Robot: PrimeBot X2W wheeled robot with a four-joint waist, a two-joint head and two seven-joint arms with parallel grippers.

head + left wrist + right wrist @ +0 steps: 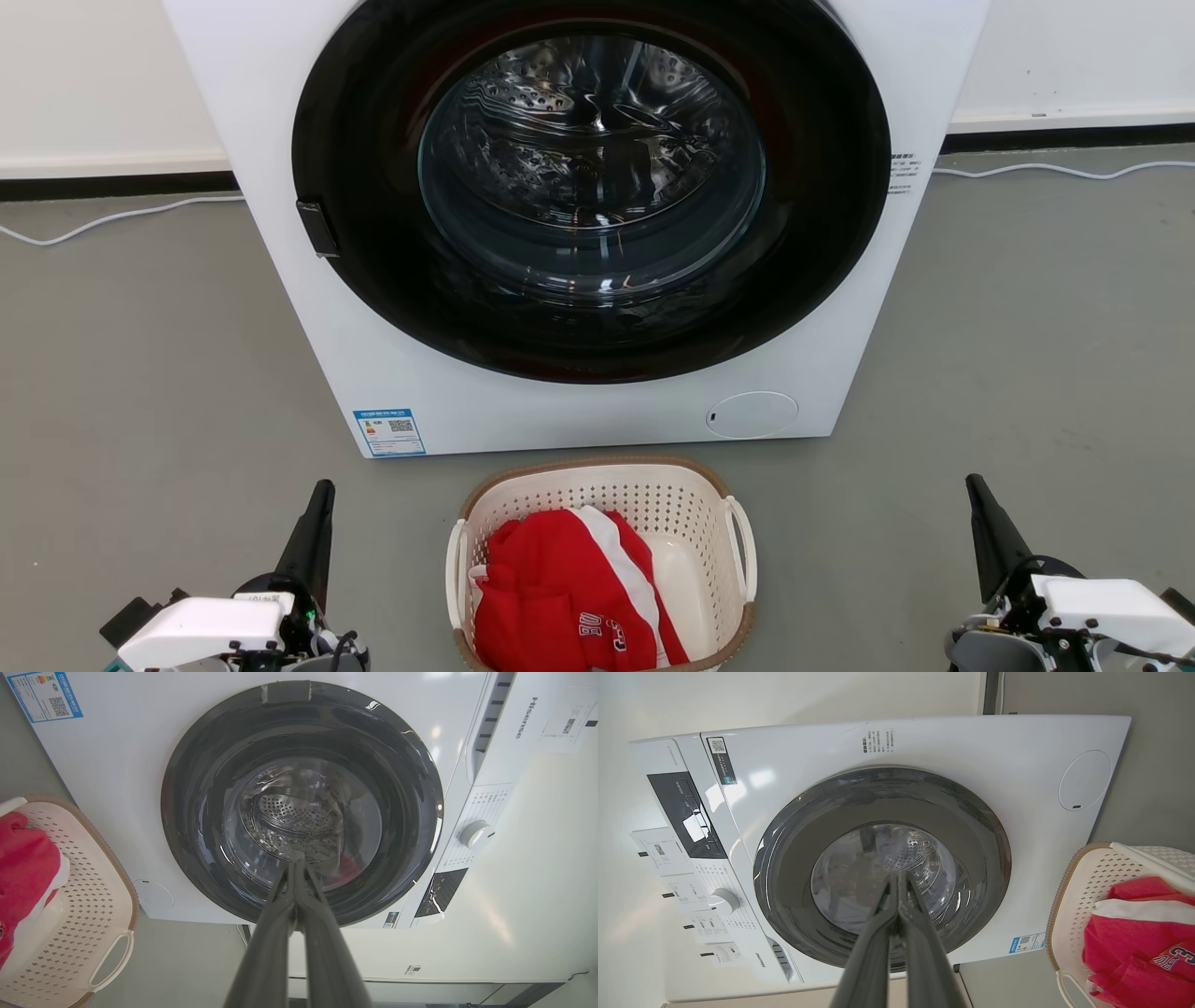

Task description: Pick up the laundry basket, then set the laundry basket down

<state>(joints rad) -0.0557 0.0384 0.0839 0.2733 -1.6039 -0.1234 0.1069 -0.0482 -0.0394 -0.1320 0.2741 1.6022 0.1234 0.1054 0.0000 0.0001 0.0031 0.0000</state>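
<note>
We see the laundry basket [607, 487] on the floor [140, 373], before the washing machine [560, 420], garment [551, 588] inside, between left gripper [323, 493] and right gripper [975, 487].

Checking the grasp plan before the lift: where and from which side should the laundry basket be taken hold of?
Probably by its two white loop handles: left gripper on the left handle, right gripper on the right handle, each coming in from its own side. The loops stick out from the side walls of the laundry basket, which sits upright between the two grippers.
</note>
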